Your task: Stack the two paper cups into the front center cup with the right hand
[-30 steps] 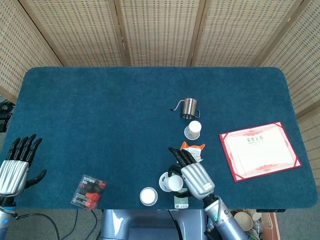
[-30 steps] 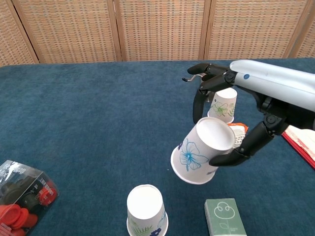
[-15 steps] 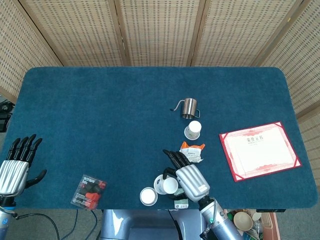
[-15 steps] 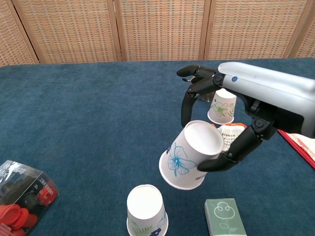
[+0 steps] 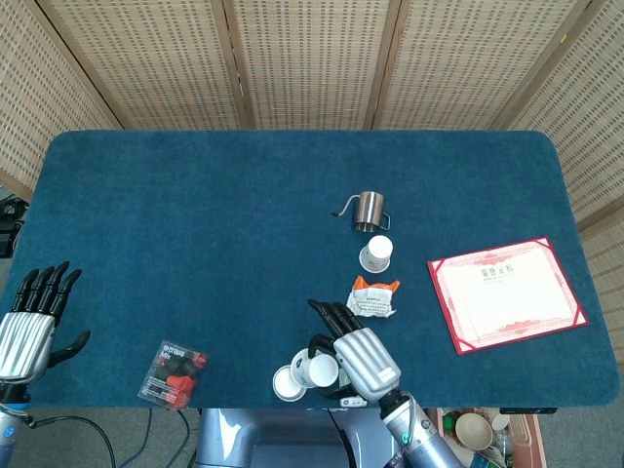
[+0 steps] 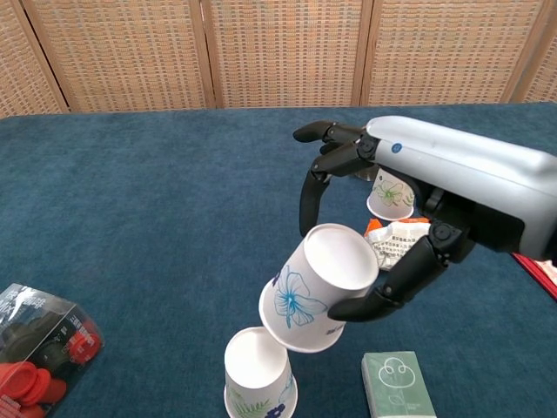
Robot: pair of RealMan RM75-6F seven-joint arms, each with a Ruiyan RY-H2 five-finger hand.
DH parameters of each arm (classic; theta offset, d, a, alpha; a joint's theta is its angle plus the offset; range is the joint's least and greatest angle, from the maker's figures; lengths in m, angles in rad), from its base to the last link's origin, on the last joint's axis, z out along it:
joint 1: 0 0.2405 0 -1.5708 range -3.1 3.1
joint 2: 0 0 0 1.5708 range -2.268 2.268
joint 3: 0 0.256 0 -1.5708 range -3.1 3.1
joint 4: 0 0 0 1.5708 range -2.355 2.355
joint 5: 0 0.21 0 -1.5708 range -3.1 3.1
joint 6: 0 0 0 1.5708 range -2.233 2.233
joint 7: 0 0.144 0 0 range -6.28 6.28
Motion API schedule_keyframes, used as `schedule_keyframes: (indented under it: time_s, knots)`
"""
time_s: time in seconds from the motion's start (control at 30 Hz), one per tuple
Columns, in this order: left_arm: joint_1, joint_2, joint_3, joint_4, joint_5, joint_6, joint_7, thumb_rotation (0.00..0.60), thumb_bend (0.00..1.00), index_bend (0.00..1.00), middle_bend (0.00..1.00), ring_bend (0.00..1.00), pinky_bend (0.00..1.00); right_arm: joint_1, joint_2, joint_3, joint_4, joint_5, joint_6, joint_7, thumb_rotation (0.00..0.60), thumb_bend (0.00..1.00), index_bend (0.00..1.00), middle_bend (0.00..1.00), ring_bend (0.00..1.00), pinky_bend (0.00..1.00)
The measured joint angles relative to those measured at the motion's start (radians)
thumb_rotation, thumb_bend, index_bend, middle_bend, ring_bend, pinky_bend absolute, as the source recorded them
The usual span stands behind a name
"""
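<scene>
Blue felt tabletop: my right hand (image 6: pixel 409 226) pinches the flowered cup (image 6: pixel 315 287), tilted, just above the front center cup (image 6: pixel 258 373). It's light, crushable paper, so I hold the wall gently. It has travelled leftward since earlier. Left hand (image 5: pixel 27 327) rests spread, empty.

Bright, even, diffuse light; soft shadows, sharp focus, no glare.

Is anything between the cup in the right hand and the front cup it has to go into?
Nothing visible. The right hand holds the tilted cup just above the front cup, whose rim is open; the green box sits off to the side.
</scene>
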Motion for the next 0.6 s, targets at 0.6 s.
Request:
schedule_keyframes:
  time_s: [0.6]
  knots:
    - [0.000,0.000,0.000,0.001,0.000,-0.001,-0.001,0.600,0.26,0.00,0.00,0.00,0.00,0.006,-0.031,-0.015,0.009,0.007,0.005,-0.015,0.600,0.06,0.52,0.03,0.00,0.00]
